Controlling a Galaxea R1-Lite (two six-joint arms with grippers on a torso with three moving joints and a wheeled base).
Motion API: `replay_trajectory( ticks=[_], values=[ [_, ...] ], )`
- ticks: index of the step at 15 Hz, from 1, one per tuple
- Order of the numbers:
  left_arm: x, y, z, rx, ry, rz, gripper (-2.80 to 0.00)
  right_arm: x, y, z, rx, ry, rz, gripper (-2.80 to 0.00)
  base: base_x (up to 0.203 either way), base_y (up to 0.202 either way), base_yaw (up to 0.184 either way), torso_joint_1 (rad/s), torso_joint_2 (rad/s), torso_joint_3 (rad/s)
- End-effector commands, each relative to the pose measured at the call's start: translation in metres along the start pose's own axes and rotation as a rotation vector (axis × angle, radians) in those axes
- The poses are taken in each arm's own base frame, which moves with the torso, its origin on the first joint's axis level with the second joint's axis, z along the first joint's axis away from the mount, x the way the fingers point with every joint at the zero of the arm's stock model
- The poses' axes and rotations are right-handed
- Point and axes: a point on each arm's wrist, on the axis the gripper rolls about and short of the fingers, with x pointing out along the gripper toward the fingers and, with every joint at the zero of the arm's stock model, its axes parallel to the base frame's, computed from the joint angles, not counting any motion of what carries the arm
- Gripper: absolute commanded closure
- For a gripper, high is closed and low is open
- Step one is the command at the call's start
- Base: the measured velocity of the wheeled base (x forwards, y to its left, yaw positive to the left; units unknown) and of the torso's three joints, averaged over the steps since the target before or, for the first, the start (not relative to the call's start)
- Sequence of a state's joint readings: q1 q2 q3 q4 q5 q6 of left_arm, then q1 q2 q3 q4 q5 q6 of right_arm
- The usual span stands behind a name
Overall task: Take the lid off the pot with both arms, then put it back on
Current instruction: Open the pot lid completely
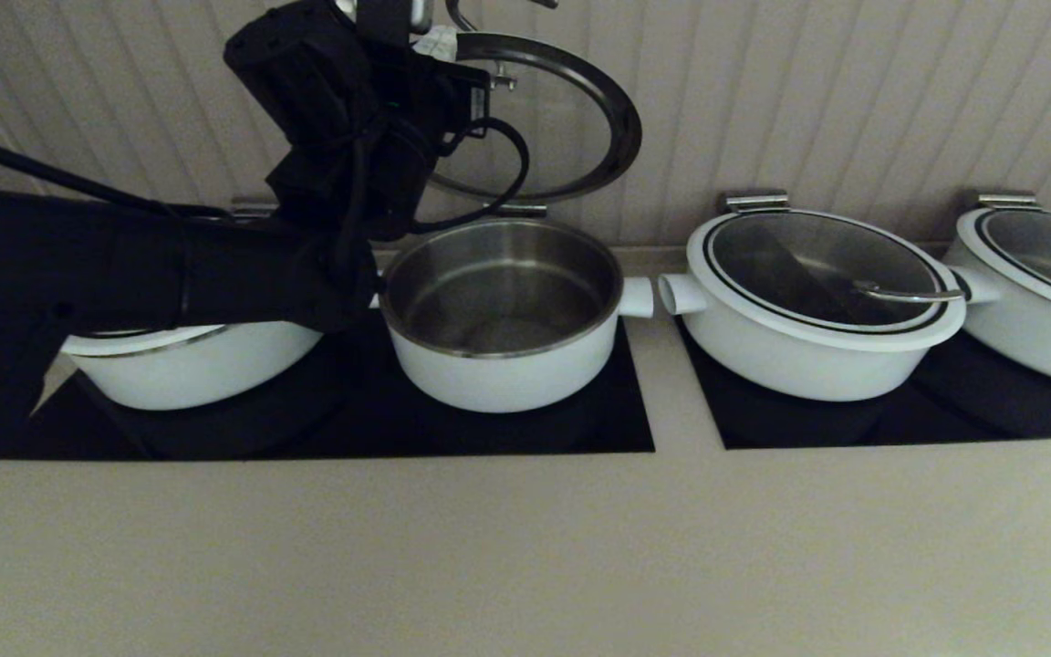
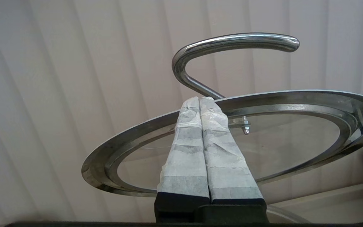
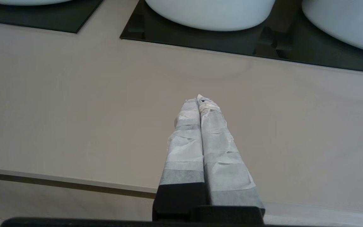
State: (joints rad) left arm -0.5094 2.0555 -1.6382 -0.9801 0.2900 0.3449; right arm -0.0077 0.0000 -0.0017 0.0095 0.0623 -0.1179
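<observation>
The pot (image 1: 503,310) stands uncovered on the left black cooktop, its steel inside showing. The lid (image 1: 571,119) hangs tilted in the air above and behind it, against the wall. My left gripper (image 1: 439,41) is shut and empty, its tips at the lid's rim. In the left wrist view the taped fingertips of the gripper (image 2: 200,100) are pressed together, with the lid rim (image 2: 295,102) and handle stem beyond. My right gripper (image 3: 199,99) is shut and empty, low over the beige counter near its front edge; it is out of the head view.
A wider lidded white pot (image 1: 817,301) stands right of the pot, another (image 1: 1045,283) at far right, and one (image 1: 188,365) under my left arm. Two black cooktops (image 1: 580,429) (image 1: 854,424) lie behind the beige counter (image 1: 525,547). The panelled wall is close behind.
</observation>
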Motion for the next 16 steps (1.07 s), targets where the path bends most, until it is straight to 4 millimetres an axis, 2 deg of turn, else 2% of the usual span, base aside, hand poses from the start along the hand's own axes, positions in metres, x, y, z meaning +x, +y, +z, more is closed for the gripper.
replay_trajectory(
  ticks=[1,7,16],
  values=[
    [0.002,-0.002,-0.004,0.001,-0.002,0.004,0.00,0.000,0.000,0.000,-0.002,0.001,0.001,0.00,0.000,0.000,0.000,0.000,0.00,0.000],
    [0.005,-0.002,-0.011,0.005,0.003,0.007,0.00,0.000,0.000,0.000,-0.001,0.001,0.002,0.00,0.000,0.000,0.000,0.000,0.00,0.000],
    [0.002,0.005,0.008,0.006,0.004,0.007,0.00,0.000,0.000,0.000,-0.001,0.001,0.001,0.00,0.000,0.000,0.000,0.000,0.00,0.000]
  ],
)
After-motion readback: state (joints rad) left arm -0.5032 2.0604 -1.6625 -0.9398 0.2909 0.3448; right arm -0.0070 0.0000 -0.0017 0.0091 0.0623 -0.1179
